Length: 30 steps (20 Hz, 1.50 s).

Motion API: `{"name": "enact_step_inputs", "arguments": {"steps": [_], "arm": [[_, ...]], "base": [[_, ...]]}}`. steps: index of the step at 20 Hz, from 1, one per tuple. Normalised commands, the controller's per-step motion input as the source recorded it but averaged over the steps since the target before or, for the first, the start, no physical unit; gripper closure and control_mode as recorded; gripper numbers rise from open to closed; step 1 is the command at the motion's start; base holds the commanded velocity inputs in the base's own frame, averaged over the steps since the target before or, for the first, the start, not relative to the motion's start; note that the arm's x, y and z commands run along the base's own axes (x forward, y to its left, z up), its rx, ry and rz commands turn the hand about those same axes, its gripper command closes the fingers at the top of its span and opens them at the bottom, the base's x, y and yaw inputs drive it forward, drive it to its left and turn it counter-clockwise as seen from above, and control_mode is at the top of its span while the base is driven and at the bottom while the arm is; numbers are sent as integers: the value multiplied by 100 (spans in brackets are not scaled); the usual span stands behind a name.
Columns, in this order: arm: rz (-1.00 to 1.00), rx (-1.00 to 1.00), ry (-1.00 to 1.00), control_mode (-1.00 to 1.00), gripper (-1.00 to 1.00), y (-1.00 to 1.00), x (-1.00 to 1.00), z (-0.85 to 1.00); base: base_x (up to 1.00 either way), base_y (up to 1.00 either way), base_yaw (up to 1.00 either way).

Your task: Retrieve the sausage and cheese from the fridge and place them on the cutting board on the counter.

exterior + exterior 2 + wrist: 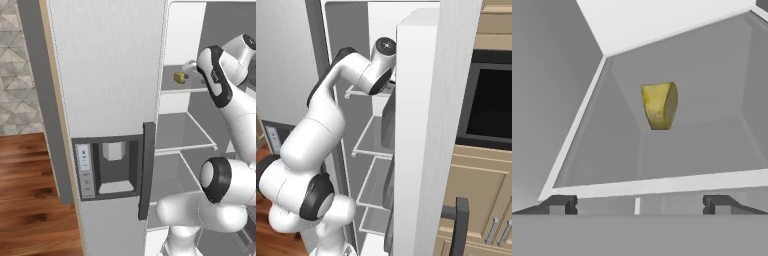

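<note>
Floorboards [25, 190] of glossy reddish wood fill the lower left of the left base view, with pale patterned tile [17, 65] above them. Next comes the fridge [107, 65]: its closed left door is flat, light grey and faintly speckled, carrying a recessed water dispenser [114, 167] and a dark vertical handle [147, 170] at its right edge. Right of that edge the compartment stands open, with white-rimmed shelves [185, 132] stacked one over another and bare room above each.

The cheese [179, 77], a small yellowish-olive wedge, sits on the upper shelf toward the back, well clear of the shelf's front lip and side walls. The white arm reaches into that level, and the gripper [192, 66] hangs just beside the cheese without touching it.

In the hand view the cheese [660, 105] lies straight ahead, its rounded face to the right, on smooth grey shelf floor with open space on both sides. The two dark fingertips [558, 205] stand wide apart at the bottom, nothing between them.

From the right base view the open right door [421, 135] rises as a tall white slab close against the arm's right side, beige cabinets [481, 195] beyond it.
</note>
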Motion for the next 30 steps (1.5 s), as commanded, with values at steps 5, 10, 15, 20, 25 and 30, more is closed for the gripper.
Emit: {"name": "enact_step_inputs", "arguments": {"steps": [5, 10, 15, 20, 25, 30], "arm": [[0, -1, -4, -100, -100, 2, 34, -11], [1, -4, -2, -100, -100, -3, 27, -5], [2, -7, 1, -100, -100, -5, 36, 0], [1, -5, 0, -100, -100, -3, 31, -1], [1, -5, 0, -100, -100, -1, 23, -11], [0, -1, 0, -100, -100, 0, 29, -8]], "base": [[0, 0, 0], [0, 0, 0], [0, 0, 0], [0, 0, 0], [0, 0, 0], [0, 0, 0]]}}
